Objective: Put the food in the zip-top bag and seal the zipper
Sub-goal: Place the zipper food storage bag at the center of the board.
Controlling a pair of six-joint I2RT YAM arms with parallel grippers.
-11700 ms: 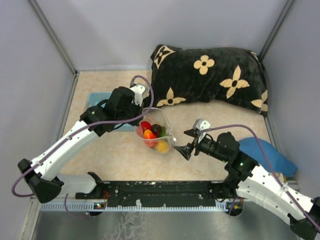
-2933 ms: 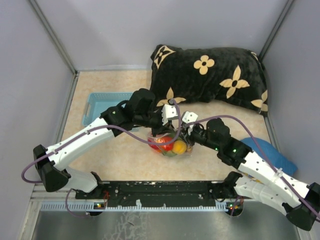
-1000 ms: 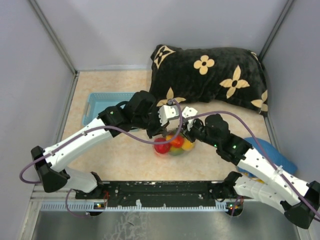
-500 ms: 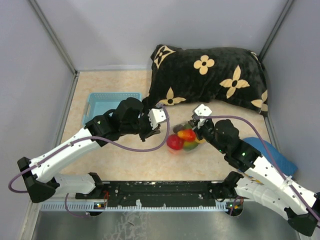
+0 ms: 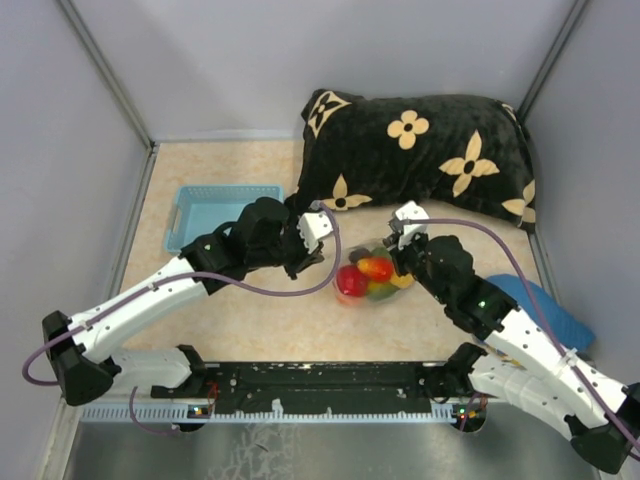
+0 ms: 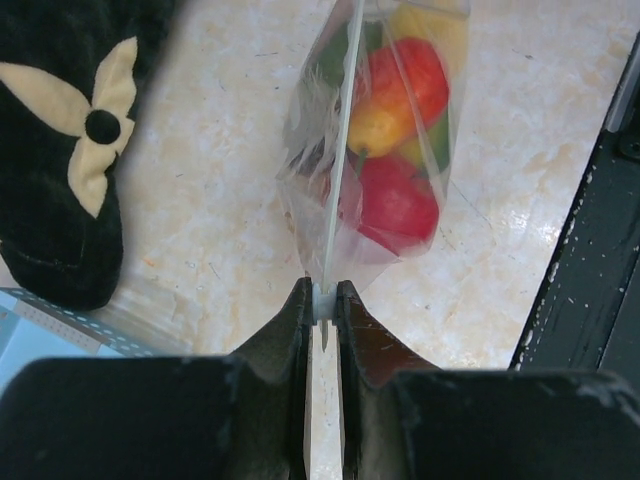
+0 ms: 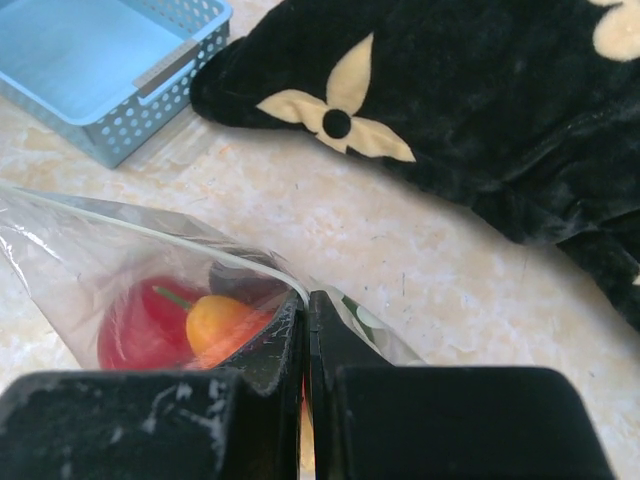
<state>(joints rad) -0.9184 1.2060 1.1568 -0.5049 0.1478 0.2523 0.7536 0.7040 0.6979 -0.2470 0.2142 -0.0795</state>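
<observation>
The zip-top bag (image 5: 352,292) lies on the table between my two grippers, with the food (image 5: 370,272) inside: red, orange, yellow and green pieces. In the left wrist view the zipper (image 6: 340,150) runs straight away from my left gripper (image 6: 322,303), which is shut on a small white piece of it at the bag's near end. The red food (image 6: 395,200) shows through the clear plastic. My right gripper (image 7: 306,298) is shut on the other end of the zipper (image 7: 150,232), beside an orange piece (image 7: 215,320). In the top view, left gripper (image 5: 328,265) and right gripper (image 5: 392,262) flank the bag.
A light blue basket (image 5: 215,210) stands at the back left, beyond the left arm. A black pillow with cream flowers (image 5: 420,150) fills the back right. A blue cloth (image 5: 540,305) lies at the right under the right arm.
My left gripper has slid left along the zipper, away from the right gripper. The bag's mouth edge now stretches between them. The right jaws have shut tight.
</observation>
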